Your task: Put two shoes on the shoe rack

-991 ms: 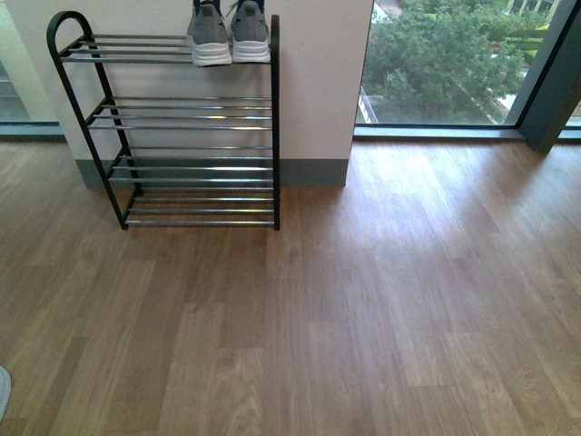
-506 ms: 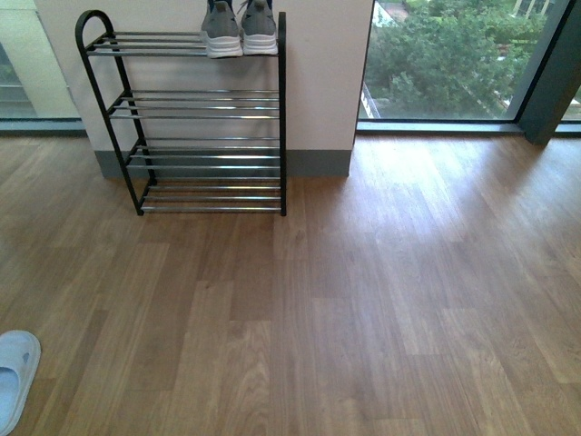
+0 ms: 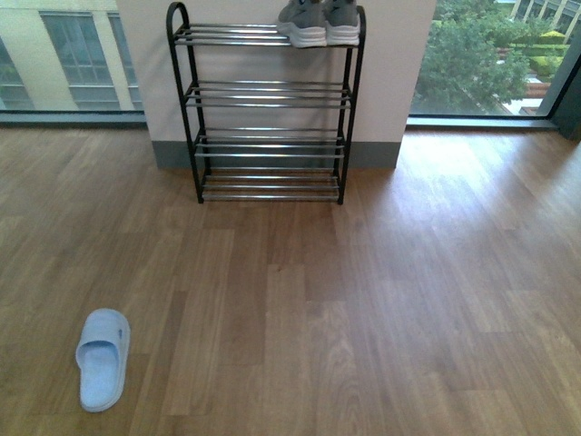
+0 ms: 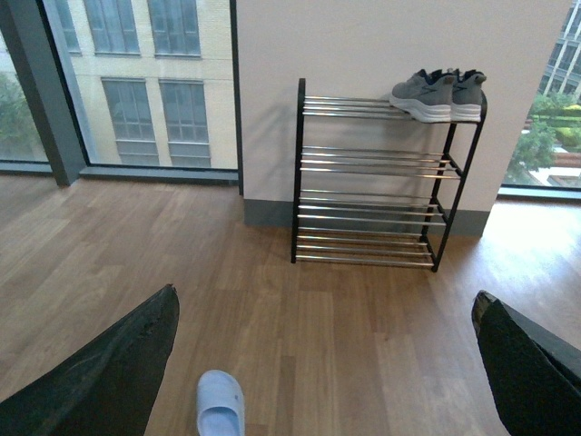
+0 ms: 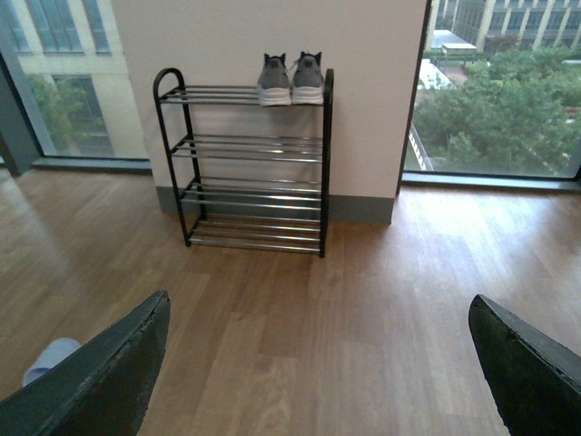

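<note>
The two shoes [image 3: 318,20] sit together on the top tier of the shoe rack [image 3: 268,91], right end, heels probably outward. Left end effector [image 4: 324,293] and right end effector [image 5: 318,298] gape empty. A slipper [image 3: 102,359] lies on the floor [image 3: 408,300].

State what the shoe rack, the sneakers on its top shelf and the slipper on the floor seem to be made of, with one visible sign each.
Shoe rack: likely metal; thin black-painted frame, silvery shelf bars that catch light.
Sneakers: grey uppers look like matte fabric; thick white soles, probably rubber or foam.
Slipper: pale blue, smooth and matte, perhaps foam or plastic; unclear.
</note>
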Action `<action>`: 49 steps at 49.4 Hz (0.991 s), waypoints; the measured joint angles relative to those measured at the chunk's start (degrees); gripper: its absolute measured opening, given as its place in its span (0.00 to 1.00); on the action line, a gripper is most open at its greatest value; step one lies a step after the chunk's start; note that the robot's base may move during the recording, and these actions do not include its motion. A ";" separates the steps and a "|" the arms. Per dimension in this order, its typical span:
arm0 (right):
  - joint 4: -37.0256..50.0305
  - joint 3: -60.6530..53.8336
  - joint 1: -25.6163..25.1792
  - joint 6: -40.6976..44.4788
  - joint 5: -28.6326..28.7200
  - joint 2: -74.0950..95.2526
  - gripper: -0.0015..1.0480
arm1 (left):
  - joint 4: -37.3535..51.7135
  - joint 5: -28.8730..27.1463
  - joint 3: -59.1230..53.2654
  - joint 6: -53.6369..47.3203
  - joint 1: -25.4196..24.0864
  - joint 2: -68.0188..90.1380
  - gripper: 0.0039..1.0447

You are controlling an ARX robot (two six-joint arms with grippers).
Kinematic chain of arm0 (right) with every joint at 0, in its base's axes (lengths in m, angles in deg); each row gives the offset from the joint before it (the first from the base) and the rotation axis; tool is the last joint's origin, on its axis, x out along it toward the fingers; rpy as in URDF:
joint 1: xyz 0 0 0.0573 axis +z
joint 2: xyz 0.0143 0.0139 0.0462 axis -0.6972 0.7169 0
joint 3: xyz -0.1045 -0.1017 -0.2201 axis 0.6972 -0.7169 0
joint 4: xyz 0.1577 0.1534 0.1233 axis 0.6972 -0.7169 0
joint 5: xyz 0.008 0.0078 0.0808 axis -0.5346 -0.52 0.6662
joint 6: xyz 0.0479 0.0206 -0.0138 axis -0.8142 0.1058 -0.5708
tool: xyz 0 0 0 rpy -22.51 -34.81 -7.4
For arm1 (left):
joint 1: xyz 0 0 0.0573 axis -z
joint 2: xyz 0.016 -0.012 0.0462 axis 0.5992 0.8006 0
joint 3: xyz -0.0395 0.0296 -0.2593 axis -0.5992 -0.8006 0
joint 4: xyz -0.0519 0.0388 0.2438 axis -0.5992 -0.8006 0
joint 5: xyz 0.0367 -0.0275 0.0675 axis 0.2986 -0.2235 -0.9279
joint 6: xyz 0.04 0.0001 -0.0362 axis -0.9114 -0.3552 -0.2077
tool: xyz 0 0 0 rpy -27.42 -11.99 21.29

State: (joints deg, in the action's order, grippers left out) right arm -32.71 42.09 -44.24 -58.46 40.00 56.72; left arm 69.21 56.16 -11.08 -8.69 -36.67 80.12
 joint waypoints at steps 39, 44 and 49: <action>-0.13 0.00 -0.04 0.02 0.28 -0.02 0.91 | 0.00 -0.22 0.00 -0.02 0.02 0.00 0.91; -0.13 0.00 -0.04 0.02 0.31 -0.02 0.91 | 0.00 -0.20 0.00 -0.02 0.02 0.00 0.91; -0.13 0.00 -0.04 0.02 0.28 -0.02 0.91 | -0.02 -0.20 0.00 -0.02 0.00 0.00 0.91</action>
State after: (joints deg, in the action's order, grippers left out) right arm -32.84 42.09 -44.28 -58.44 40.29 56.70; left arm 69.19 55.96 -11.08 -8.71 -36.67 80.12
